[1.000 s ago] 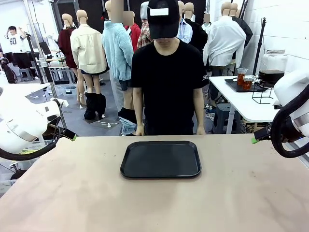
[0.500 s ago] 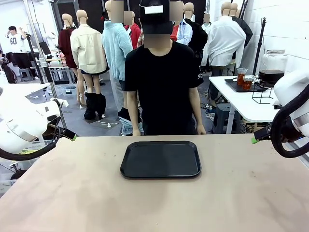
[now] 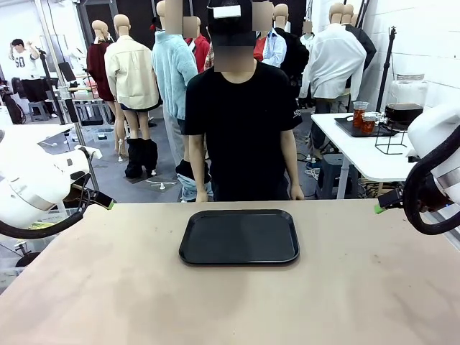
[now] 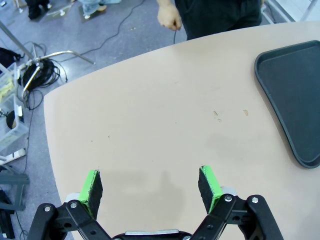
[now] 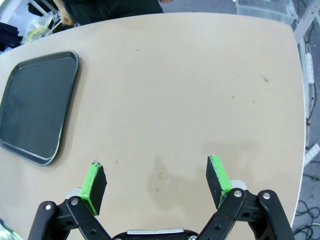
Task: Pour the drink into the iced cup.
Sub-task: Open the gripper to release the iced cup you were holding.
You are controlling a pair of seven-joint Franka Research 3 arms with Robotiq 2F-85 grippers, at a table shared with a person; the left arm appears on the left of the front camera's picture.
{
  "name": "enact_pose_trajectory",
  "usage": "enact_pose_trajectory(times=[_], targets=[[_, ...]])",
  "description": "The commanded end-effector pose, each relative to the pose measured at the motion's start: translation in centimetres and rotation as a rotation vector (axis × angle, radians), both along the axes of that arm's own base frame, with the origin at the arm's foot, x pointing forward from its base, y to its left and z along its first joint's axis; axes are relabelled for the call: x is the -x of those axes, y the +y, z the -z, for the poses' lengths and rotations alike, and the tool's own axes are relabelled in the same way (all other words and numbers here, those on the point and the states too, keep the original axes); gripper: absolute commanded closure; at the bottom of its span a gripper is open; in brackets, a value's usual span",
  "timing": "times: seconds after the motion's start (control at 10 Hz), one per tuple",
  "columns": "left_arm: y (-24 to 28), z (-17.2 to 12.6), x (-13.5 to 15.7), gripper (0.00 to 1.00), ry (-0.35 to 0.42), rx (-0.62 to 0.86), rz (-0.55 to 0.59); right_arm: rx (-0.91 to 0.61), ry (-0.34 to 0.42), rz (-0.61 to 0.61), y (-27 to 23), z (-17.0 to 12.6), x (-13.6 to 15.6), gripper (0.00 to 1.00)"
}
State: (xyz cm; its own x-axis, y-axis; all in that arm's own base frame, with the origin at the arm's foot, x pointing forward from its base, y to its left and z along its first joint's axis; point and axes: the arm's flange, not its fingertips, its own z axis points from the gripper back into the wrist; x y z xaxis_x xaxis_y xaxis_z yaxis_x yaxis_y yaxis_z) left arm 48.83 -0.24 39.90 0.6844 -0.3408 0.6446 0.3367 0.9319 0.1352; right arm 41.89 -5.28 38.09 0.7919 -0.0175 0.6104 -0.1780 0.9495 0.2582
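Holding both sets of jaws spread wide and empty, I hover my left gripper (image 4: pixel 151 189) and right gripper (image 5: pixel 157 185) over bare beige surface (image 3: pixel 108 287). Between them lies a black tray (image 3: pixel 239 236), bare, just before the person (image 3: pixel 241 129) standing at the far edge. I cannot tell where the drink is.

Bare table (image 3: pixel 108 287) flanks the black tray (image 3: pixel 239 236); both sides passable.
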Motion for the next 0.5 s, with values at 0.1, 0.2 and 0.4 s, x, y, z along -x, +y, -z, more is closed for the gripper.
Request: enact_pose_trajectory(times=[0.1, 0.2, 0.4], targets=[[0.04, 0.37, 0.14, 0.0, -0.013, 0.006, -0.008, -0.001, -0.01, -0.005, 0.04, 0.19, 0.07, 0.0], [0.04, 0.37, 0.14, 0.0, -0.013, 0.006, -0.008, -0.001, -0.01, -0.005, 0.04, 0.19, 0.07, 0.0], [0.04, 0.37, 0.14, 0.0, -0.013, 0.006, -0.008, -0.001, -0.01, -0.005, 0.04, 0.19, 0.07, 0.0]])
